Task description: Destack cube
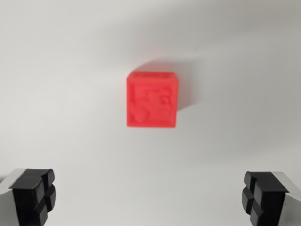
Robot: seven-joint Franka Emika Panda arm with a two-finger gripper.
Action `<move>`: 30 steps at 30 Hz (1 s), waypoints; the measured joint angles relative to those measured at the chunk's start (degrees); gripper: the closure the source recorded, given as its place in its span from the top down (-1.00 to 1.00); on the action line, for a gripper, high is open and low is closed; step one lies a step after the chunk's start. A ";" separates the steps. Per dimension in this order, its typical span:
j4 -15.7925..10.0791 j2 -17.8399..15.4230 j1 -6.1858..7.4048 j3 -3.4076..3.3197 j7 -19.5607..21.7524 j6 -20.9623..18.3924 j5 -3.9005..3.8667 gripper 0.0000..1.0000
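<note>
Plain white surface [61, 94], matte, evenly lit; no containers in view. Red cube [152, 99] sits ahead of the pincer [150, 197], about centred between the fingers [35, 193] and well apart from them. The picture is blurred; raised relief on the cube's top face, pattern unreadable. Cannot tell whether a second cube lies beneath it. Pincer is spread wide, holding nothing. Judgement: the cube looks like rigid, light plastic, not fragile, with flat side faces slightly slick. Best hold: opposite side faces, mid-height, fingers square to them.
</note>
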 joint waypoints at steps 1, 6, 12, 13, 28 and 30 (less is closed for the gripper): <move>0.14 -0.43 0.00 0.00 -0.01 -0.55 0.01 1.00; 1.02 -2.29 0.00 0.00 -0.04 -3.27 0.05 1.00; 2.27 -4.17 0.00 0.00 -0.07 -6.39 0.09 1.00; 2.50 -4.46 0.00 0.00 -0.08 -6.92 0.10 1.00; 5.40 -7.26 0.00 0.00 -0.13 -12.61 0.15 1.00; 5.75 -7.53 0.00 0.00 -0.14 -13.23 0.16 1.00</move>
